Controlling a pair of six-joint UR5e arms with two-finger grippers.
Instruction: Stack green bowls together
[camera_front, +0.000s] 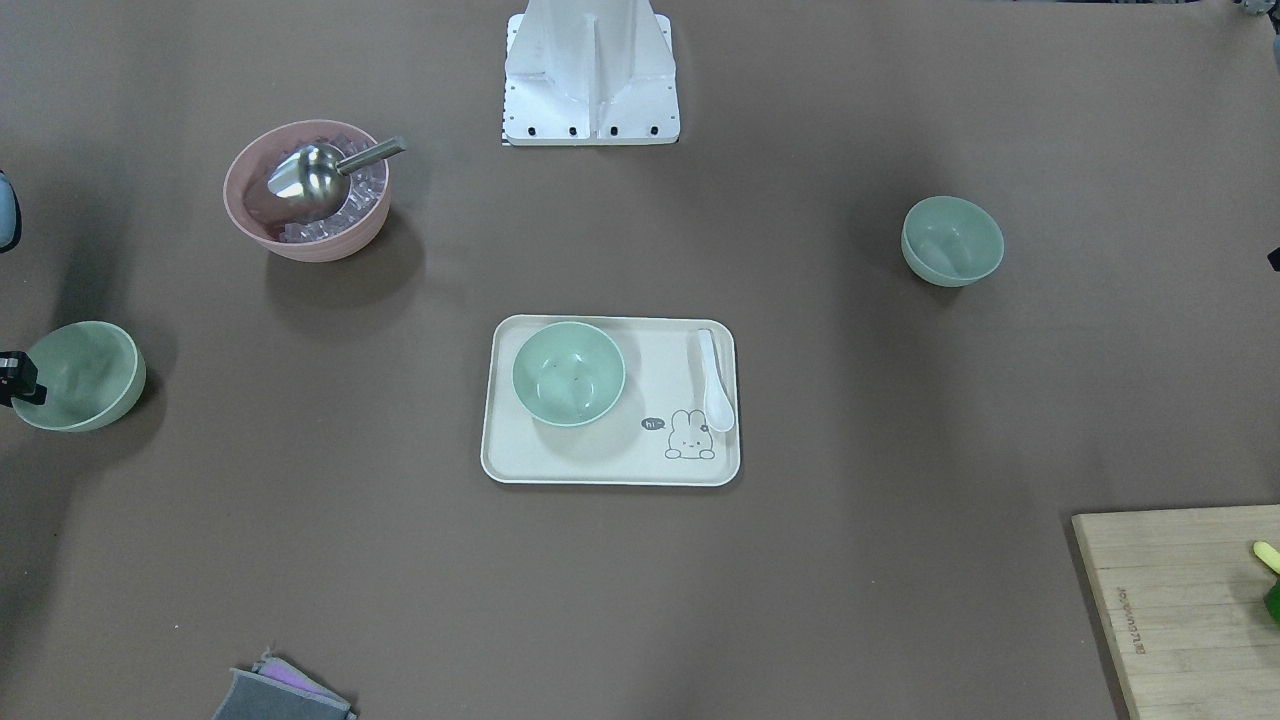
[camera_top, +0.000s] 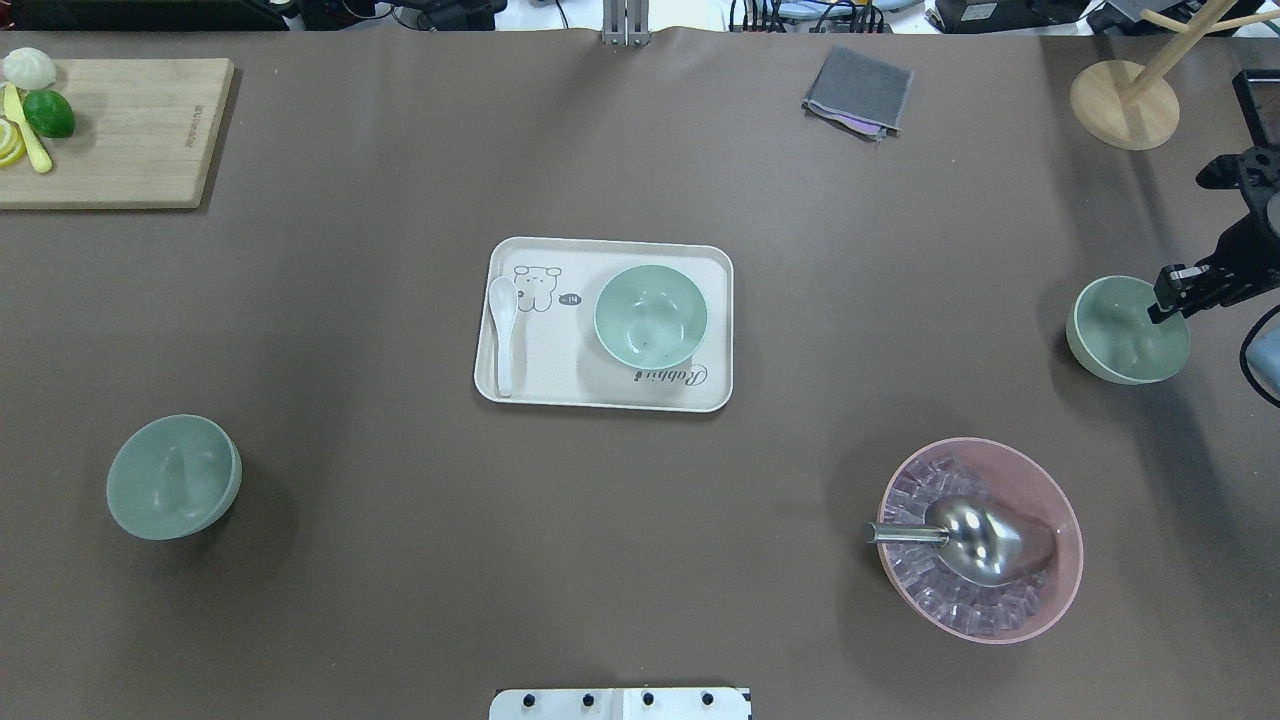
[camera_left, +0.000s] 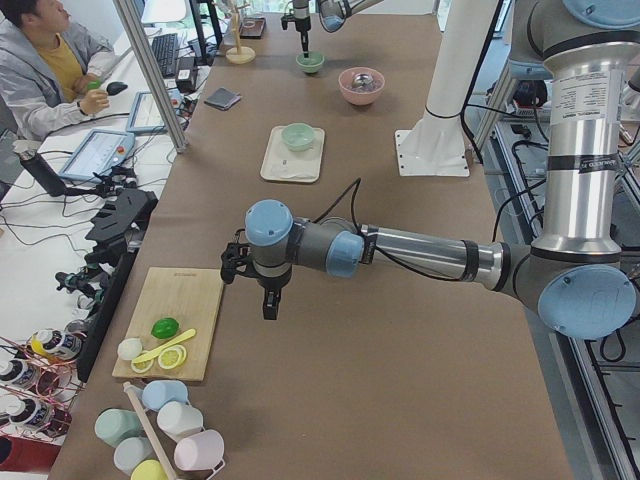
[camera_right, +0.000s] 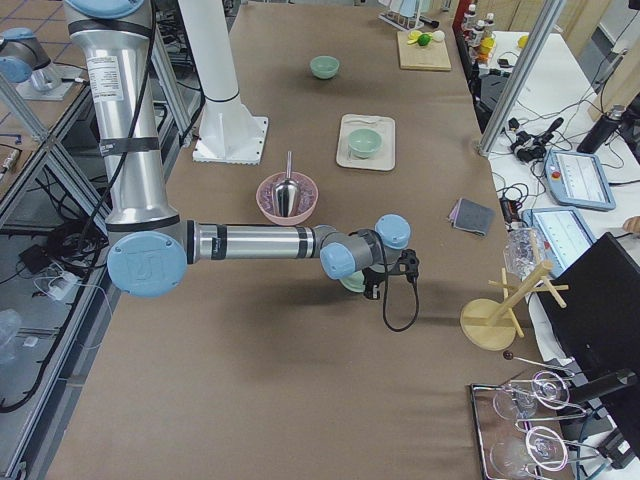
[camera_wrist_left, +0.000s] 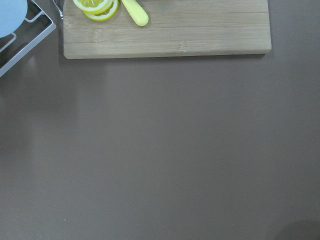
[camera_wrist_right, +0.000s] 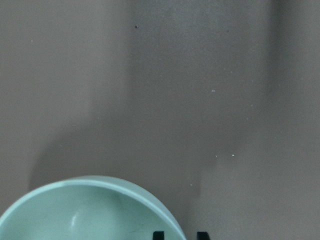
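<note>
Three green bowls (camera_top: 651, 316) sit empty; pink bowl (camera_top: 1062, 560) holds ice (camera_top: 925, 590), scoop (camera_top: 985, 540).

long brown table (camera_top: 400, 560), tiled floor (camera_right: 30, 12) beside

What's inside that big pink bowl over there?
The pink bowl holds clear ice cubes with a metal scoop resting on them, its handle poking over the rim. Anything beneath the scoop and ice is covered.

light: even, overhead | shadows: soft, beside pink bowl (camera_front: 322, 246) | glare: metal scoop (camera_front: 305, 178) | blur: green bowl (camera_wrist_right: 90, 210) slightly soft
</note>
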